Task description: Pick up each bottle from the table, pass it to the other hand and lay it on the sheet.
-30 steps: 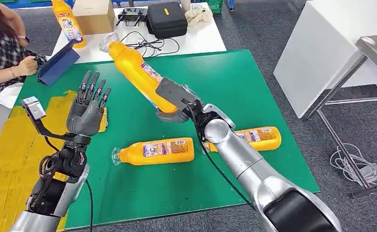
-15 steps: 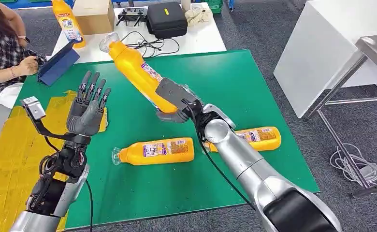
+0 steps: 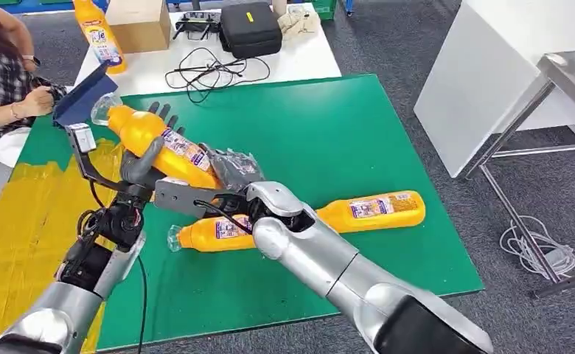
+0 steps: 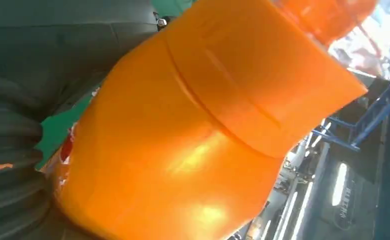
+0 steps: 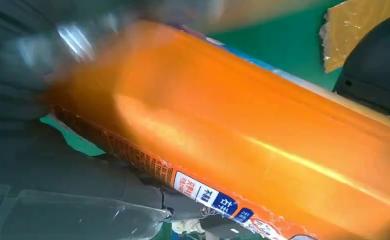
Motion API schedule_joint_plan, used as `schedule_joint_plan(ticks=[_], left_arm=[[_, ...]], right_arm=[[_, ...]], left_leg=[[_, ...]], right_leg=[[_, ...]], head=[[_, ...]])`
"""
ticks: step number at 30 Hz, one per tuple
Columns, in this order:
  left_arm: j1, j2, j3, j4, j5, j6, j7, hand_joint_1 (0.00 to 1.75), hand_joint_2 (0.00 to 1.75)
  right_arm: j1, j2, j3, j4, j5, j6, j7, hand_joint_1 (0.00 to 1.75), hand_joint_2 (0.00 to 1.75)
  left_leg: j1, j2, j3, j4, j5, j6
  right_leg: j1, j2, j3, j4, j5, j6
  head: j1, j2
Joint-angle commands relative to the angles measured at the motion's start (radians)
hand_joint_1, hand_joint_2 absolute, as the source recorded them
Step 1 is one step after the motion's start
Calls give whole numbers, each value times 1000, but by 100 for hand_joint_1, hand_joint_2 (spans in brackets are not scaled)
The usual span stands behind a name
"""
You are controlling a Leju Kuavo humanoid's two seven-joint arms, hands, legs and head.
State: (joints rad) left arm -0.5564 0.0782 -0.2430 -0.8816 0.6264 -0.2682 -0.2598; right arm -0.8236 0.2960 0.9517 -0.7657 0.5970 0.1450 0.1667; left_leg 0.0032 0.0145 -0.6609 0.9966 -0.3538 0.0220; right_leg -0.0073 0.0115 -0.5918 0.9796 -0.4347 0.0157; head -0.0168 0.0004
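An orange bottle (image 3: 163, 144) with a clear cap is in the air over the left part of the green mat (image 3: 329, 133), its cap pointing towards the person. My left hand (image 3: 141, 166) is still open around its upper body, thumb across the front and fingers behind. My right hand (image 3: 229, 171) holds the base end. The left wrist view has the bottle (image 4: 183, 140) pressed against the palm, and the right wrist view looks along its labelled side (image 5: 258, 140). Two more orange bottles (image 3: 229, 230) (image 3: 373, 210) lie on the mat. The yellow sheet (image 3: 19, 221) covers the table's left side.
A person (image 3: 4, 81) sits at the far left holding a blue tablet (image 3: 85, 92) close to the bottle's cap. A white table behind carries another bottle (image 3: 96, 33), a box, a black case (image 3: 251, 29) and cables. A white cabinet (image 3: 491, 74) stands to the right.
My right arm has swung the bottle left and down into my left hand. The left hand, open and raised before, is still open, now with the bottle against its palm.
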Motion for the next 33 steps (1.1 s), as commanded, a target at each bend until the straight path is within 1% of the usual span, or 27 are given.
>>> schedule_joint_plan(ticks=[1, 5, 6, 7, 8, 10, 12, 15, 16, 17, 18, 19, 21, 22, 24, 27, 30, 32, 33], left_arm=[[-130, -29, -83, 157, -13, 14, 22, 0, 175], [-130, -29, -83, 157, -13, 14, 22, 0, 175], [-77, -4, -5, 49, -7, 132, -127, 0, 175], [-55, 26, 9, -3, 9, 125, -94, 0, 175], [-35, 41, 27, -50, 14, 129, -63, 0, 175], [-34, 42, 29, -52, 14, 129, -61, 0, 175], [-33, 35, 28, -52, 14, 129, -61, 0, 175], [-25, 35, 28, -45, 9, 131, -63, 2, 175], [-19, 35, 30, -52, 7, 128, -70, 166, 175], [-6, 35, 34, -67, 4, 123, -82, 175, 175], [8, 34, 38, -91, 2, 124, -86, 175, 175], [13, 34, 38, -97, 1, 124, -86, 175, 175], [16, 33, 39, -102, 1, 124, -86, 175, 175], [16, 33, 39, -102, 1, 124, -86, 175, 175], [32, 31, 39, -131, -4, 128, -84, 175, 175], [18, 25, 30, -120, -5, 127, -79, 175, 175], [10, 22, 24, -112, -2, 114, -73, 175, 175], [12, 21, 20, -113, -1, 106, -70, 175, 175], [12, 21, 20, -113, -1, 106, -70, 175, 175]], right_arm=[[-10, 38, 224, -7, -1, 27, -66, 175, 175], [-10, 38, 224, -7, -1, 27, -66, 175, 175], [8, 28, 34, 42, -196, -1, -41, 175, 175], [-24, 2, 21, 76, -215, 16, -89, 175, 175], [-45, -4, 7, 113, -219, 20, -125, 175, 175], [-47, -5, 6, 116, -218, 21, -129, 175, 175], [-42, 4, 6, 117, -219, 19, -125, 175, 175], [-27, 15, 13, 122, -213, 15, -127, 175, 175], [-25, 16, 13, 125, -212, 13, -128, 175, 175], [-24, 17, 15, 130, -207, 10, -131, 175, 175], [-24, 17, 15, 135, -205, 6, -133, 175, 175], [-24, 17, 15, 136, -205, 6, -134, 175, 175], [-25, 15, 15, 137, -204, 6, -135, 175, 175], [-25, 15, 15, 137, -204, 6, -135, 175, 175], [-31, 14, 13, 156, -200, 6, -136, 175, 175], [-33, 18, 8, 177, -197, 5, -141, 175, 175], [-35, 20, 3, 185, -194, -2, -143, 175, 175], [-36, 18, 1, 185, -193, -3, -143, 175, 175], [-36, 18, 1, 185, -193, -3, -143, 175, 175]], left_leg=[[0, -5, 2, 1, -1, -1], [1, -3, 1, 1, -1, -2], [1, -3, 1, 1, -1, -2], [1, -2, 0, 1, 0, -1], [1, -3, 1, 1, -1, -2], [1, -2, 0, 1, 0, -1], [1, -4, 3, 2, -2, -2], [0, -2, 1, 1, -1, -1], [1, -3, 2, 1, -1, -2], [1, -3, 2, 1, -1, -2], [1, -2, 1, 0, -1, -1], [1, -2, 3, 1, -2, -2], [0, -1, 1, 0, 0, -1], [1, -2, 3, 1, -2, -2], [0, -2, 0, 0, 0, -1], [1, -4, 3, 1, -2, -2], [0, -3, 0, 0, 0, -1], [1, -5, 3, 2, -2, -2], [0, -3, 0, 0, 0, -1]], right_leg=[[0, -5, 3, 2, -3, -1], [0, -3, 2, 1, -1, -1], [1, -3, 2, 1, -1, -1], [1, -2, 1, 0, 0, 0], [1, -3, 3, 1, -1, -1], [1, -1, 1, 0, 0, 0], [1, -4, 4, 2, -3, -1], [1, -1, 2, 1, -1, 0], [1, -2, 3, 1, -2, -1], [1, -2, 3, 1, -2, 0], [1, -2, 2, 0, -1, 0], [1, -2, 5, 0, -2, 0], [1, -1, 2, 0, 0, 0], [1, -1, 4, 1, -2, 0], [1, -2, 1, 0, 0, 0], [1, -4, 5, 1, -2, -1], [1, -3, 1, 0, -1, 0], [1, -5, 5, 1, -3, -1], [1, -3, 2, 0, -1, 0]], head=[[-1, 0], [-1, 0], [0, 0], [0, 0], [-1, 0], [-1, 0], [0, 0], [-1, 0], [-1, 0], [-1, 0], [0, 0], [0, 0], [-1, 0], [-1, 0], [0, 0], [0, 0], [0, 0], [-1, 0], [0, 0]])
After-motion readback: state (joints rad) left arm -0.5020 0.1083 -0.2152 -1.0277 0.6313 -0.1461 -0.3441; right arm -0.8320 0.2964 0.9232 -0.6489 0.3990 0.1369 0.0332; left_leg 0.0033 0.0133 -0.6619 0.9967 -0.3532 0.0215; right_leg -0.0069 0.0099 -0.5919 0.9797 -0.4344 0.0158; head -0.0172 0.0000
